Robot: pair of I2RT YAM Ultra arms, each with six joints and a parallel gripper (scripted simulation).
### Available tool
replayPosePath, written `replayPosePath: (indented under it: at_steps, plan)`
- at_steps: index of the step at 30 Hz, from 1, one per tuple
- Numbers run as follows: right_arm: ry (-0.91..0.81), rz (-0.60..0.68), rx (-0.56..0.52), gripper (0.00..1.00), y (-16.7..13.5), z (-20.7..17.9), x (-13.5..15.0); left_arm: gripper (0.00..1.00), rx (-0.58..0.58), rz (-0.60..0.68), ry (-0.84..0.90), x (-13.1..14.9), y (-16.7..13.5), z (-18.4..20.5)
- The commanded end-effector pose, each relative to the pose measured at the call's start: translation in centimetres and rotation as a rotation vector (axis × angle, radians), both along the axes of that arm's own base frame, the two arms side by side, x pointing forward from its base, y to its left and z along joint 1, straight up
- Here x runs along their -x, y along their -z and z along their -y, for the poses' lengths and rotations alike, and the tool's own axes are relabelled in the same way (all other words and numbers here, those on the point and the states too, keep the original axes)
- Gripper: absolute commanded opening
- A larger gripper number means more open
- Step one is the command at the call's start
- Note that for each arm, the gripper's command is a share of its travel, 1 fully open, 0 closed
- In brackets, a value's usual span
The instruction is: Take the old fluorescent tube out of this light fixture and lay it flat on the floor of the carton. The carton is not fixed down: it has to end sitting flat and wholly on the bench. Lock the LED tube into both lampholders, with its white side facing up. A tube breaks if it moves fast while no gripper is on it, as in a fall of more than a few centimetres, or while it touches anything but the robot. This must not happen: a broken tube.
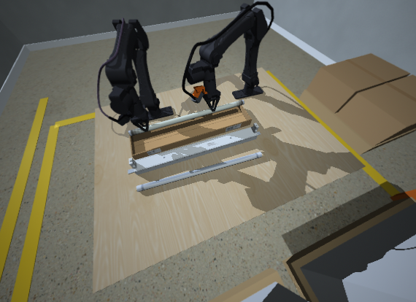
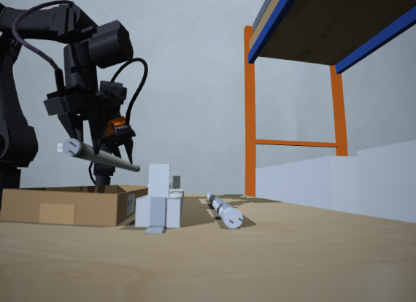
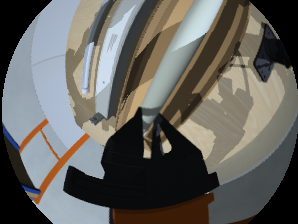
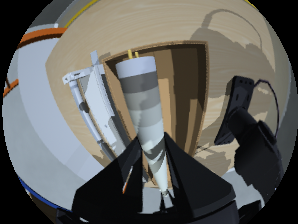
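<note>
Carton [image 1: 219,122] [image 2: 22,208] [image 3: 220,55] [image 4: 192,90] and old tube [image 1: 179,119] [image 2: 111,160] [image 3: 180,55] [image 4: 137,82] are running nearly parallel in the top view, the tube spanning both hands along the carton's arm-side edge as seen from here. Right hand [image 1: 144,128] [image 2: 88,146] [image 4: 152,137] is gripping near one end, left hand [image 1: 214,107] [image 2: 124,158] [image 3: 149,112] towards the other. In the exterior view the tube is hanging above the carton, lengthwise to it and free of the fixture [image 1: 190,148] [image 2: 160,179] [image 3: 112,60] [image 4: 100,97], while the LED tube [image 1: 204,168] [image 2: 219,205] [image 3: 87,65] [image 4: 77,92] is lying on the tabletop beyond. The left wrist view is showing the left hand clenched round the old tube, its axis pointing away over the carton. The right wrist view is showing the right hand clasping it too, the pinned end pointing towards the carton's end wall; the wide lens may be exaggerating its lean towards the fixture-side wall. Both hands are probably needing to centre it between the long walls, then lower together, level, before letting go.
</note>
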State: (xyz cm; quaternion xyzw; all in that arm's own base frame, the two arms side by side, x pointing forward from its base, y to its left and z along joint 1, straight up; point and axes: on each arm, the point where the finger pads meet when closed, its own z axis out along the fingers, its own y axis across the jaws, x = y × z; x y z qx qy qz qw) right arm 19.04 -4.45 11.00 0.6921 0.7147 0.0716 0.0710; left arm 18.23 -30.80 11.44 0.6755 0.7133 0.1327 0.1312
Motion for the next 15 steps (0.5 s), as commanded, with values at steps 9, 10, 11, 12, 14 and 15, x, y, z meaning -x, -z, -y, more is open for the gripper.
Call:
replayPosePath:
  at_steps: [9, 10, 11, 12, 14, 15]
  plan:
    - [0.008, 0.041, 0.011, 0.11, -0.7, 0.3, -1.1, 0.11, 0.043, 0.016, 0.004, -0.4, -0.8, 0.9]
    - [0.008, 0.019, 0.005, 0.11, -0.3, 0.2, -0.5, 0.11, 0.031, 0.011, 0.004, -0.3, -0.4, 0.6]
    - [0.008, 0.027, 0.008, 0.11, -0.3, 0.2, -0.8, 0.11, 0.021, 0.01, -0.002, -0.4, 0.0, 0.5]
    - [0.007, 0.007, 0.003, 0.11, 0.4, 0.1, -0.4, 0.11, 0.001, 0.003, -0.003, -0.3, 0.7, 0.2]
    - [0.006, -0.004, 0.001, 0.11, 0.8, 0.1, -0.2, 0.11, 0.006, 0.001, -0.005, -0.3, 0.8, 0.4]
    - [0.005, 0.013, 0.007, 0.11, 0.5, 0.1, -0.5, 0.11, 0.02, 0.007, -0.006, -0.3, 0.3, 0.1]
